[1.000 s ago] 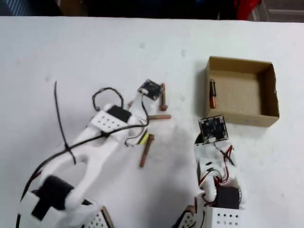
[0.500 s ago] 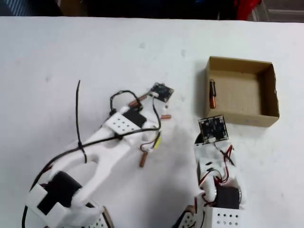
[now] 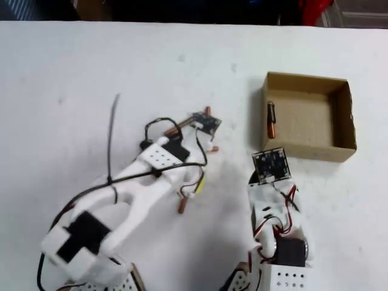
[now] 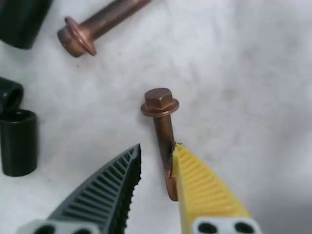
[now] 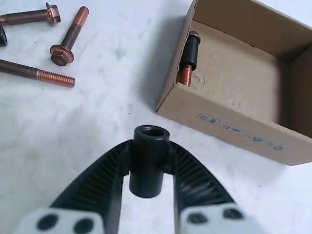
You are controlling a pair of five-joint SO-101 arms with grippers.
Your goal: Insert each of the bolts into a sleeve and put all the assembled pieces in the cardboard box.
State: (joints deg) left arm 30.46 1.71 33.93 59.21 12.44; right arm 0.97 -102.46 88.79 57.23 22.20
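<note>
**White tabletop: one piece boxed, one sleeve held**

White and faintly scuffed, the tabletop runs back to a dark strip of room along its far edge. We count one open brown cardboard box on it, near the right arm. Inside, one assembled piece, a copper bolt pushed through a black sleeve, lies flat against the wall on the bolts' side.

From the right wrist we count three loose copper-coloured bolts on the tabletop, well apart from the box. The right hand is closed on one black cylindrical sleeve, held upright with its bore facing up, near the box's outer wall.

The left hand stands narrowly parted around a copper hex-head bolt lying on the tabletop. Its shaft touches the inside of the yellow finger, and the grey finger is clear of it. A second loose bolt lies near. Two black sleeves sit touching each other off to one side. The dark cylinder near them is another black sleeve.
</note>
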